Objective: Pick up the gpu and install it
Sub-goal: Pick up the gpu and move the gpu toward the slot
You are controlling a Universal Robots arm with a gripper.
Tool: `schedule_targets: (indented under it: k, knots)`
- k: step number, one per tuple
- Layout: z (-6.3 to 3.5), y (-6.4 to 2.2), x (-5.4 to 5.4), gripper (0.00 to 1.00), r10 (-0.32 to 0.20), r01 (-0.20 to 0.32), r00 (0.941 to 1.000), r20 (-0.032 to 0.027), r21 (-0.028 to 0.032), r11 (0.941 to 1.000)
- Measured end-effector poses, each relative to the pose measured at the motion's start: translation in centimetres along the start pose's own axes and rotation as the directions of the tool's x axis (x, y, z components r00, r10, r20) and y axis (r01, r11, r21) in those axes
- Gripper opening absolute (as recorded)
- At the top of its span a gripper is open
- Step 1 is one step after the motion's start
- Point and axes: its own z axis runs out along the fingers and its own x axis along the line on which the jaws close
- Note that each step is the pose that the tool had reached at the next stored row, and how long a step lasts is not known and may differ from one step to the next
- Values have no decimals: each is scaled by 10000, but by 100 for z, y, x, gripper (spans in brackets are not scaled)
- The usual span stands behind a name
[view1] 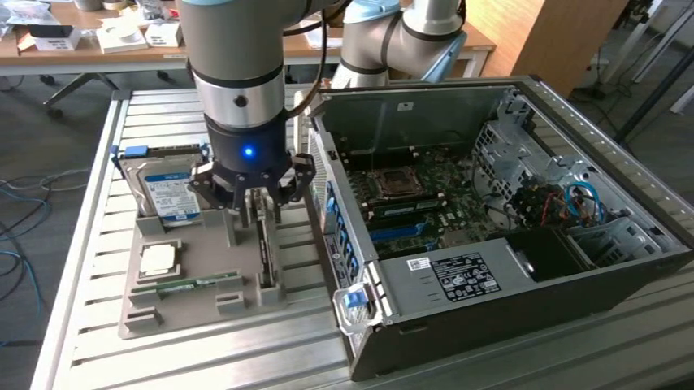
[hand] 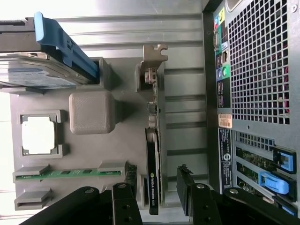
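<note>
- Computer case [view1: 488, 345] lies on its side at the exterior view's right, with its side panel off and the motherboard [view1: 418, 199] showing inside; no card stands in its blue slots
- Slatted metal table [view1: 76, 268] carries both the case and a grey parts holder
- Robot arm [view1: 239, 73] comes straight down over the holder, just beside the case's rear panel
- Grey holder [view1: 184, 317] sits on the table at the exterior view's left, with a clear gap between it and the case
- Silver hard drive [view1: 168, 195] with a blue label stands tilted in the holder's far pocket
- gpu [view1: 265, 260] [hand: 153, 183] stands on its long edge in a slot along the holder's side nearest the case, dark face showing, metal bracket at its far end
- gripper [view1: 258, 213] [hand: 157, 177] is lowered over the near end of the gpu, its fingers [hand: 187, 187] spread wide on either side of the card, with a gap showing between card and finger in the wrist view
- Square processor chip [view1: 158, 258] [hand: 38, 135] lies flat in its pocket
- Narrow green memory stick [view1: 201, 283] [hand: 70, 173] lies in the holder's front groove
</note>
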Motion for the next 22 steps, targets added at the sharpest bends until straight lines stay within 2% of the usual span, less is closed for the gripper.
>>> schedule_targets:
  k: [16,22]
  knots:
    - [284,-13,8,47,-1,1,10000,0,0,10000]
    - [354,-16,9,47,0,0,10000,0,0,10000]
